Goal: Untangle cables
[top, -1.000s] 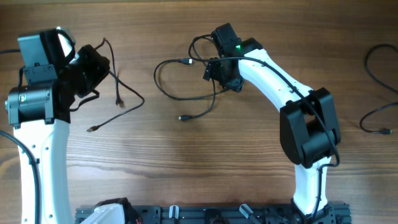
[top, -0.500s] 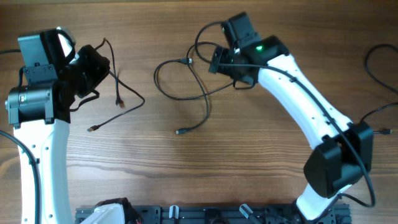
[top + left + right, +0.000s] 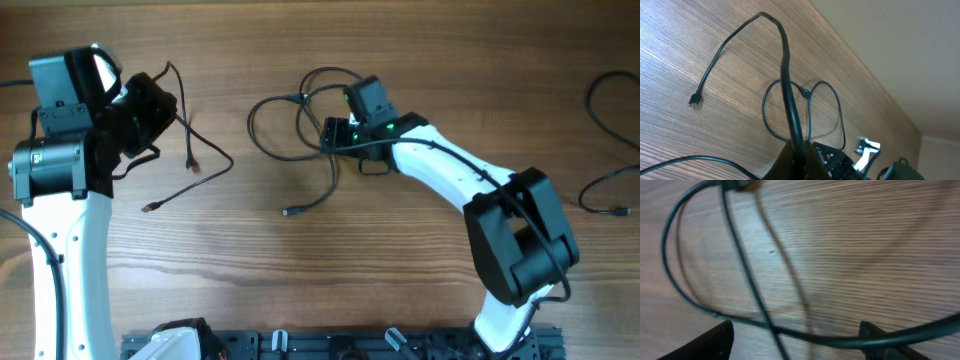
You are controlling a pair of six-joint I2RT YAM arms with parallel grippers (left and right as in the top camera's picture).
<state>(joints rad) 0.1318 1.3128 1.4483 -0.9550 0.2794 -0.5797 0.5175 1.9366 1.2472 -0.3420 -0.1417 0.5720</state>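
The wooden desk (image 3: pixel 420 50) filled the whole view from above, with a white arm at each side of it. The left arm (image 3: pixel 60 190) stood at the left edge, and its jaws were shut tight on the left cable (image 3: pixel 786 85). In the left wrist view that cable rose straight out from between them, bent over and ran down to a small plug (image 3: pixel 694 99) lying on the wood. The right arm (image 3: pixel 450 175) reached in towards the middle of the desk and hung over the looped cable (image 3: pixel 251 125), which lay there in loose, overlapping loops with one free end (image 3: pixel 288 211) trailing towards the front. The right jaws stood wide open and gripped nothing. In the blurred right wrist view the two dark fingertips (image 3: pixel 710 342) sat well apart at the bottom corners, and strands of the looped cable crossed the wood between and beyond them. I could not tell whether either fingertip touched a strand. Two spare cables (image 3: pixel 588 100) lay at the far right edge, well apart from both arms.
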